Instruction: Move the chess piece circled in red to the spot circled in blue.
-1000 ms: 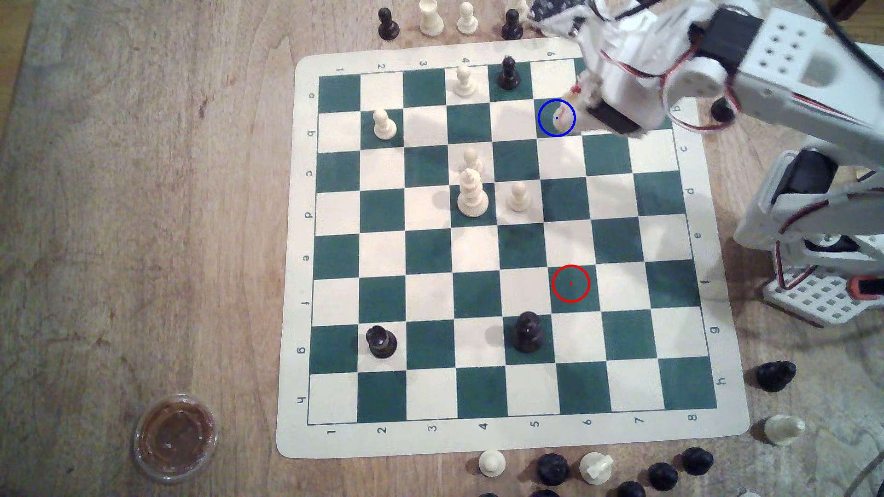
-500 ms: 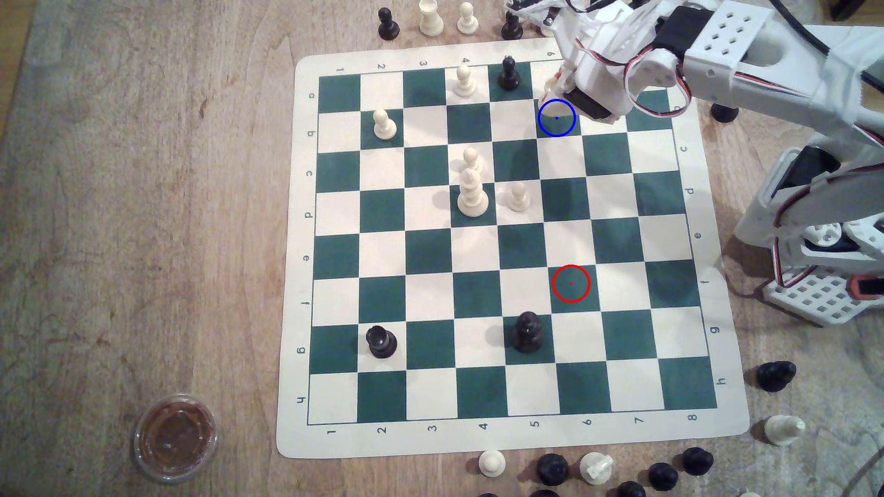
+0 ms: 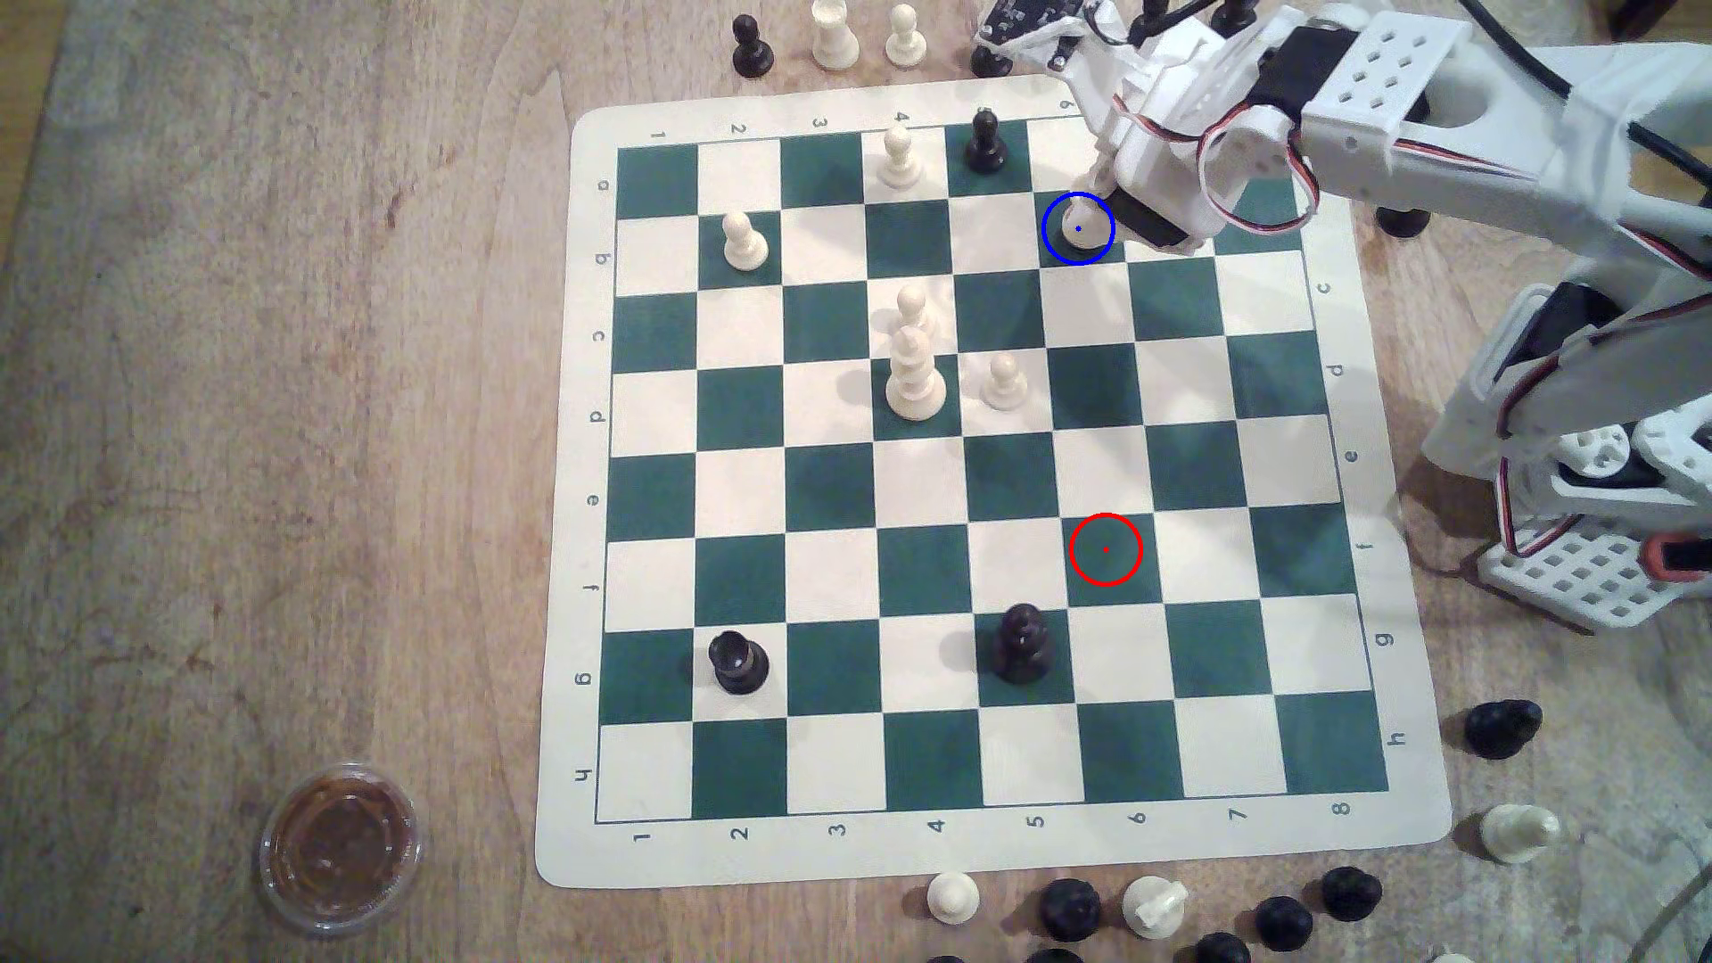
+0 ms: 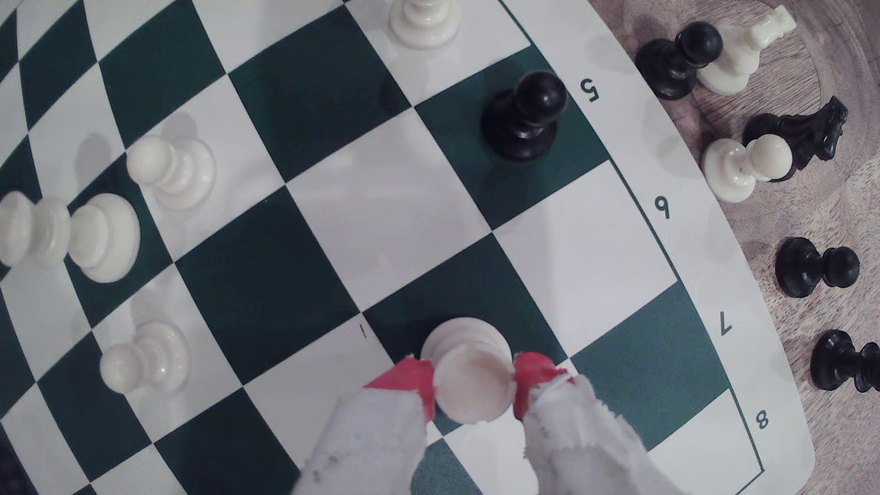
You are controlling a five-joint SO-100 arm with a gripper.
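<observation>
Piece: short cream-white chess piece with a wide round base and a flat cup top (image 4: pixel 469 376), standing upright on the dark green square with the thin blue ring and blue dot (image 3: pixel 1056 252) (row b, column 6).
Piece from above: base inside the blue ring, top partly hidden by the arm, in the exterior view (image 3: pixel 1086 227).
Gripper: white cloth-wrapped claw with red tips (image 4: pixel 474 383), closed narrow on the cup top of the piece, one red tip (image 4: pixel 409 381) touching each side.
Gripper from outside: reaching down from the exterior view's upper right (image 3: pixel 1098 181).
Red ring: thin red circle with a red dot on a bare green square (image 3: pixel 1105 549), well apart from the piece (row f, column 6).
Near neighbour: small black ball-headed pawn (image 3: pixel 985 141), on the green corner-touching square, apart from the piece.
Middle of the board: tall cream piece with a tiered crown (image 3: pixel 915 375), with a cream ball-headed pawn (image 3: pixel 1004 381) just beside it.
Board: green and cream roll-up chess mat (image 3: pixel 1019 847) on a brown wooden table (image 3: pixel 278 370).
Off the board: round clear plastic cup lid (image 3: pixel 340 847) near the exterior view's lower left corner.
</observation>
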